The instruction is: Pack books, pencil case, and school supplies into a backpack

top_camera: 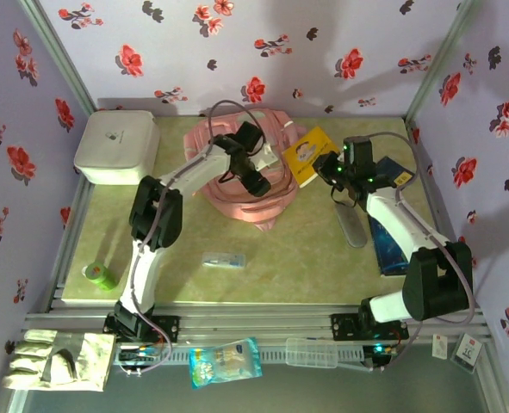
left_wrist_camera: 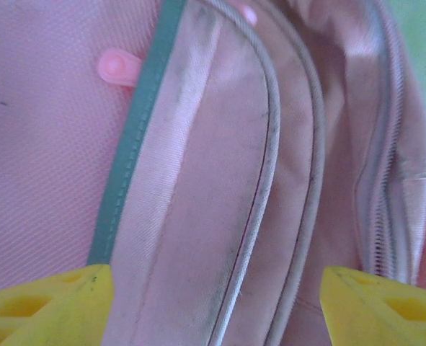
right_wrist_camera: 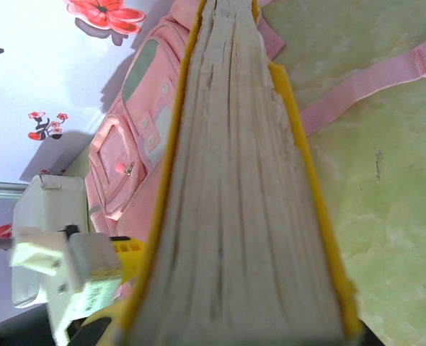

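Left arm over the pink bag, right arm holding a book.

From the top, the left gripper [top_camera: 256, 178] hangs over the pink backpack [top_camera: 237, 205]. The right gripper [top_camera: 325, 165] is just beside the bag and pinches the yellow book [top_camera: 308, 153]. The grey pencil case [top_camera: 353, 228] lies by the right arm. The clear packet [top_camera: 224, 260] and green roll [top_camera: 99, 275] lie nearer the front. In the left wrist view, its yellow fingers [left_wrist_camera: 47, 303] are wide apart and hold nothing, with pink cloth under them. In the right wrist view, the book is squeezed tight, page edges up, with the backpack behind it.
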Tool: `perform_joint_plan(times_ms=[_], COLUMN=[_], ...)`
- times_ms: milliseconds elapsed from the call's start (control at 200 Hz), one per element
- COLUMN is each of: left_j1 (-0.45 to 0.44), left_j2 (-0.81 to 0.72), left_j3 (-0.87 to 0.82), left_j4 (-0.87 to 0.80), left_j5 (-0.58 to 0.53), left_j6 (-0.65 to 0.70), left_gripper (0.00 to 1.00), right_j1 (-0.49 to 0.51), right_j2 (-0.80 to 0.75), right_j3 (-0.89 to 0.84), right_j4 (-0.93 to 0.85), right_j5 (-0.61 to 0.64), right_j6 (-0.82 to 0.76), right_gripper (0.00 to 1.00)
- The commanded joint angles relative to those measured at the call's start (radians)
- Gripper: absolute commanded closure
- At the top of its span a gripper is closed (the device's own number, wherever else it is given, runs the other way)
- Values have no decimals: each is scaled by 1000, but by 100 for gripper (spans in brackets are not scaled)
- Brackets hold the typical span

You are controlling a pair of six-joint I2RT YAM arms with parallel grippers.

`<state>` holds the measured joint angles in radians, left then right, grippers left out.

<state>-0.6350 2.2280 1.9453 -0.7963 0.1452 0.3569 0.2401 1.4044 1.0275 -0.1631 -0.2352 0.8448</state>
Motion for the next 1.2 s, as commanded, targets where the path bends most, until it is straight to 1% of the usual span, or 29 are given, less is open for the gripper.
perform_joint_plan(times_ms=[0,110,175,280,435,485,645,725,810,960,1070,1140,1195], left_j1=[-12,-12,-17,-34,-47,-47,-49,-54,-56,-56,-56,-55,-55], left_j2=[54,84,93,103,122,124,124,127,121,61,19,-7,-31], left_j3=[59,84,92,95,111,116,122,125,144,141,140,145,144], left_j4=[-78,-77,-73,-69,-62,-63,-59,-51,-56,-25,-6,-3,8], left_j5=[-54,-126,-149,-179,-276,-290,-317,-349,-368,-369,-369,-368,-369], left_j6=[66,65,66,80,89,89,88,82,53,2,-25,-47,-62], left_gripper=[29,34,37,39,46,48,49,55,64,82,89,100,100], right_j1=[-6,-6,-6,-7,-8,-8,-8,-8,-8,-10,-13,-14,-13], right_j2=[-25,-28,-28,-35,-43,-45,-54,-62,-74,-111,-157,-184,-204], right_j3=[-1,-7,-12,-18,-20,-20,-30,-37,-43,-46,-57,-69,-78], right_j4=[45,50,52,57,62,60,60,62,60,44,30,20,12], right_j5=[18,16,15,17,21,23,27,34,50,93,141,173,195], right_j6=[-12,-4,0,10,19,19,26,28,30,21,13,9,5], right_gripper=[100,100,100,100,100,100,100,100,100,100,100,100,100])
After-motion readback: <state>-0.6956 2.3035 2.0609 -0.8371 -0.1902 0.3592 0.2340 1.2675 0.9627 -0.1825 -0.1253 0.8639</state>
